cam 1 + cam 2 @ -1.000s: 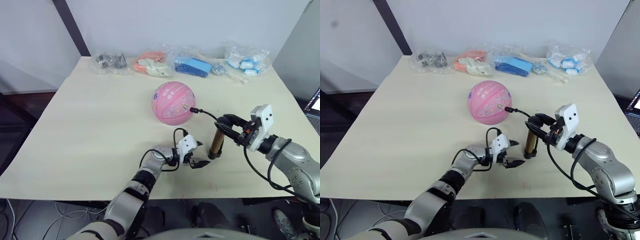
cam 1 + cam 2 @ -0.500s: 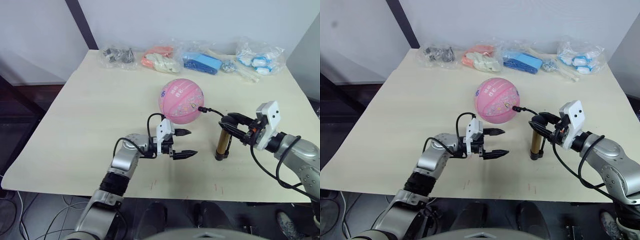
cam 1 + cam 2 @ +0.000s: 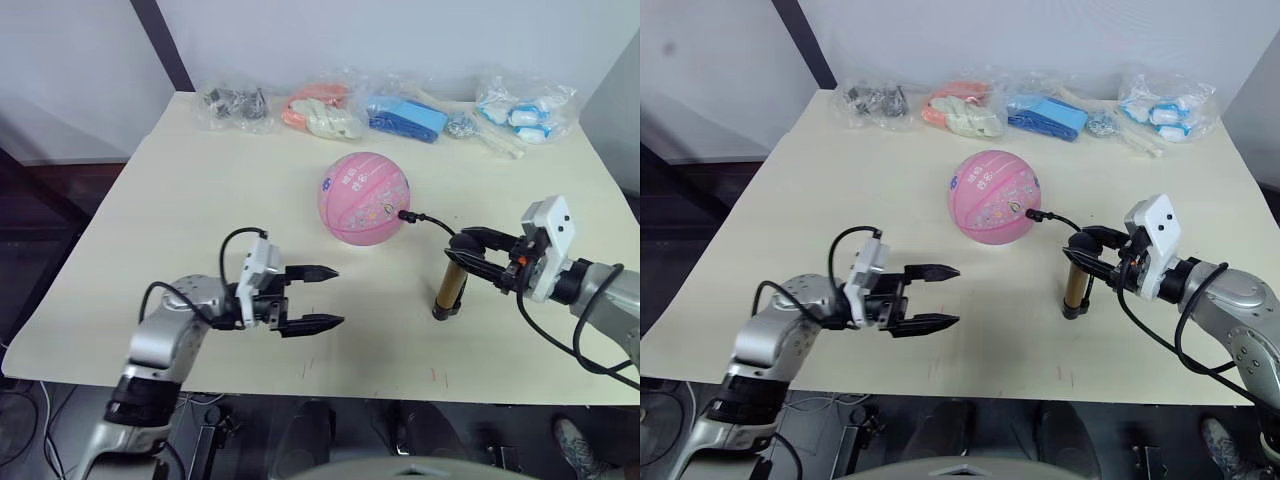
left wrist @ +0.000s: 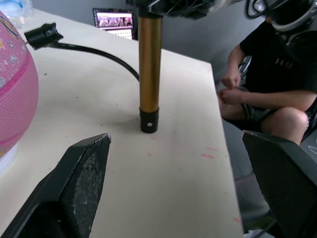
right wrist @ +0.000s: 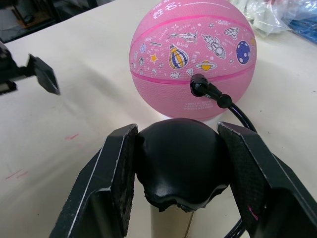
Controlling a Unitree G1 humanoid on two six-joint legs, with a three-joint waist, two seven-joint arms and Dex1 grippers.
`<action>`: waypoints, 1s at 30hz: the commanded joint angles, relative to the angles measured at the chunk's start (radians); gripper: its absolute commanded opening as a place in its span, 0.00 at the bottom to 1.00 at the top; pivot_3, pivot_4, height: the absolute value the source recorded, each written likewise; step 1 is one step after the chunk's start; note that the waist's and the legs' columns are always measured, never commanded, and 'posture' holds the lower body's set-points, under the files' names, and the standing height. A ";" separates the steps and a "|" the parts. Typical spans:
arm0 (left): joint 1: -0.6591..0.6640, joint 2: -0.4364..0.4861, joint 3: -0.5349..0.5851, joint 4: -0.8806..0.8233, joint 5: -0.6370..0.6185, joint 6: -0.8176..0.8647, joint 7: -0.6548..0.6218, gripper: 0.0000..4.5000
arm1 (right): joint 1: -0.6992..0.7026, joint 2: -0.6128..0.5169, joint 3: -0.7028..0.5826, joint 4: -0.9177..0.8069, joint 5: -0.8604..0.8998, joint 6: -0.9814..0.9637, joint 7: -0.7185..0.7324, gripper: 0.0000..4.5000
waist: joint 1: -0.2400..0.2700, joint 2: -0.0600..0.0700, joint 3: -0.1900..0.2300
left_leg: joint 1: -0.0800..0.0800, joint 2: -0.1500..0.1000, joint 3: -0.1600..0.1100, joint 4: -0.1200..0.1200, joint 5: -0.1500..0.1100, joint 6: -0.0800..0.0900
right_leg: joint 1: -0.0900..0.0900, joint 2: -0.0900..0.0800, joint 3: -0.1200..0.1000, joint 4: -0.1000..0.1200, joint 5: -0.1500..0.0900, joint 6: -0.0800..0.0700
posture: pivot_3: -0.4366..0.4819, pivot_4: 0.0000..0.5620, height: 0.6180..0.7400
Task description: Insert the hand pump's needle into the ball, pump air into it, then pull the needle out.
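Bare table (image 3: 200,220) lies open left of the ball (image 3: 364,197); bagged items (image 3: 380,105) line the far edge.

On the table (image 3: 790,180), the pink ball (image 3: 994,197) carries the needle (image 3: 1032,213). The right gripper (image 3: 1088,254) clasps the upright hand pump (image 3: 1075,285); the left gripper (image 3: 940,296) hovers, fingers spread.
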 commanded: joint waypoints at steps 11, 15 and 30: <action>0.099 0.092 0.152 -0.134 -0.127 0.045 0.023 1.00 | -0.212 -0.241 0.165 0.004 -0.072 0.163 0.136 0.46 | 0.001 0.009 0.016 | -0.004 -0.003 0.000 0.005 0.000 0.000 | -0.002 -0.004 -0.001 0.001 0.000 0.002 | 0.48 0.27 1.00; 0.101 0.095 0.156 -0.161 -0.136 0.058 0.058 1.00 | -0.351 -0.293 0.286 -0.010 -0.112 0.206 0.195 0.46 | -0.001 0.010 0.017 | -0.006 -0.004 0.000 0.008 0.000 0.000 | -0.002 -0.005 -0.004 0.001 0.001 0.004 | 0.48 0.27 1.00; 0.124 0.089 0.156 -0.038 -0.087 -0.059 0.014 1.00 | -0.571 -0.298 0.447 0.067 -0.240 0.221 0.329 0.46 | 0.001 0.010 0.019 | -0.023 -0.007 0.000 0.018 0.003 -0.004 | -0.016 -0.009 -0.006 0.004 0.005 0.008 | 0.48 0.27 1.00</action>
